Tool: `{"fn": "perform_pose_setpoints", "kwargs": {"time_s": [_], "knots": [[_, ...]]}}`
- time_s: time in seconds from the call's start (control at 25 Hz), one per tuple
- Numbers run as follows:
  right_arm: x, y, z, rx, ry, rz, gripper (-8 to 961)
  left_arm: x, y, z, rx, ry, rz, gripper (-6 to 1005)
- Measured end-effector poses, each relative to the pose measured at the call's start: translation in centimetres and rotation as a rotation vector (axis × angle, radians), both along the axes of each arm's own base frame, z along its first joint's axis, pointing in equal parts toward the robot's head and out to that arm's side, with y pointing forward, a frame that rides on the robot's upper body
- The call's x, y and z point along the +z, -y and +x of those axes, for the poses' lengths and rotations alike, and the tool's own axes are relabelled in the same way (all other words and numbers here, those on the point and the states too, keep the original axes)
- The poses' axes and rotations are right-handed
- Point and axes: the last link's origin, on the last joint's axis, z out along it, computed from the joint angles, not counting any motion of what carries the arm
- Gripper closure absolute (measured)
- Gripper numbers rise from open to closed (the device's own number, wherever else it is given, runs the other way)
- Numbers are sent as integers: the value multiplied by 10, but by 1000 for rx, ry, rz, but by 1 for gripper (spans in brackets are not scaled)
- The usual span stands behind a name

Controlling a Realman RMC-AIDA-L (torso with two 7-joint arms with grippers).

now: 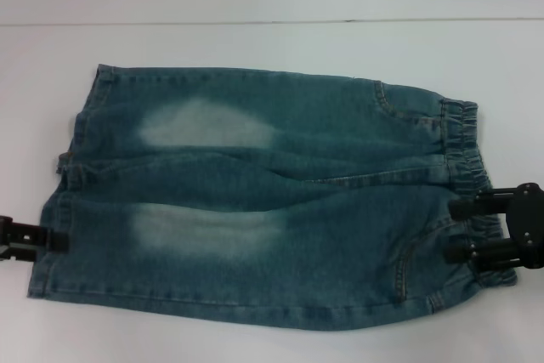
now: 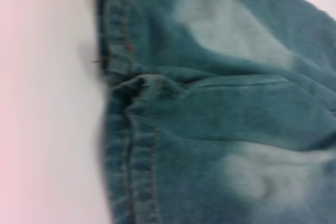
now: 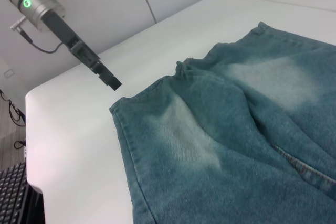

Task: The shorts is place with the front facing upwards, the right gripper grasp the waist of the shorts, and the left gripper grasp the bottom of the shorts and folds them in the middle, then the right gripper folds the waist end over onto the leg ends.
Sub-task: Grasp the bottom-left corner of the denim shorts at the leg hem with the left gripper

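near edge: shorts [image 1: 272, 201] lie flat on the white bench [image 1: 255, 48], front up, waist to the right, leg ends [image 1: 64, 184] to the left.
right hand [image 1: 463, 231]: fingers spread, lying over the near part of the waistband [image 1: 463, 138]; you've got nothing pinched yet.
left hand [image 1: 55, 240]: at the near leg's hem; can't tell if open or closed, mostly cut off by frame edge.
step: the approach to the first grasp, I'd say.
next: you need both hands to close on cloth, then lift near half over far half.
hidden: back pockets, underside.
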Motion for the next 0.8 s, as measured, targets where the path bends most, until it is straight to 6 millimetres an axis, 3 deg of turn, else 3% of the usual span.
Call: {"fn": "perform_pose_setpoints", "kwargs": {"time_s": [0.8], "knots": [[-1,-8,-6,43,19,3,128,-11,-3,-16,96,-75,-10,281]]}}
